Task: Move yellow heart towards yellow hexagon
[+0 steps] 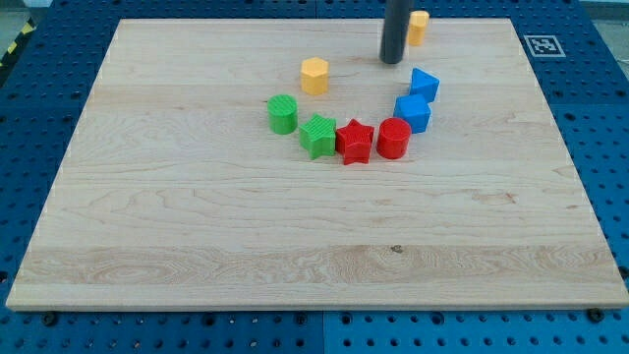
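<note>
My tip (393,62) is the blunt, flat-cut lower end of a straight round rod, dark grey to near black, smooth and matt, with a faint lighter sheen down one side. No cables, screws or markings show on it.

board (197,226) wooden | yellow ×2, green ×2, red ×2, blue ×2 blocks

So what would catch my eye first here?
Probably the curved row of coloured blocks mid-board, from the green cylinder to the blue blocks. Then the dark rod at the view's top, my tip just left of the yellow heart, with the yellow hexagon further left.
</note>
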You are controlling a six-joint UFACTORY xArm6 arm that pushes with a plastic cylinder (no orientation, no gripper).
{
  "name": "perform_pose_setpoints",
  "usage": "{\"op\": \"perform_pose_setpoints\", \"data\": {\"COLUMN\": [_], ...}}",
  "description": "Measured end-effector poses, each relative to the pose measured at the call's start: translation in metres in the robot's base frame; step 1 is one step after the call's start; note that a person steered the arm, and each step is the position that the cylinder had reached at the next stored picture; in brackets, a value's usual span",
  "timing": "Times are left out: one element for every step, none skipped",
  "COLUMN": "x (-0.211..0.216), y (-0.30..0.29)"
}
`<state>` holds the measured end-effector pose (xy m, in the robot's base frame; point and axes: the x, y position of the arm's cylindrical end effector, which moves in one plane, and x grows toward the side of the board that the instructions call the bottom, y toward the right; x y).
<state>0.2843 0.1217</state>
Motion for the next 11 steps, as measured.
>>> {"op": "perform_pose_setpoints", "data": {"x": [0.010,0.005,-0.037,-0.093,-0.093,-0.075,-0.069,-0.070,-0.093,-0.090,-0.071], "y": [0.044,0.095,0.120,0.121,0.094,0.057,0.036,0.028,0.025,0.004,-0.028]}}
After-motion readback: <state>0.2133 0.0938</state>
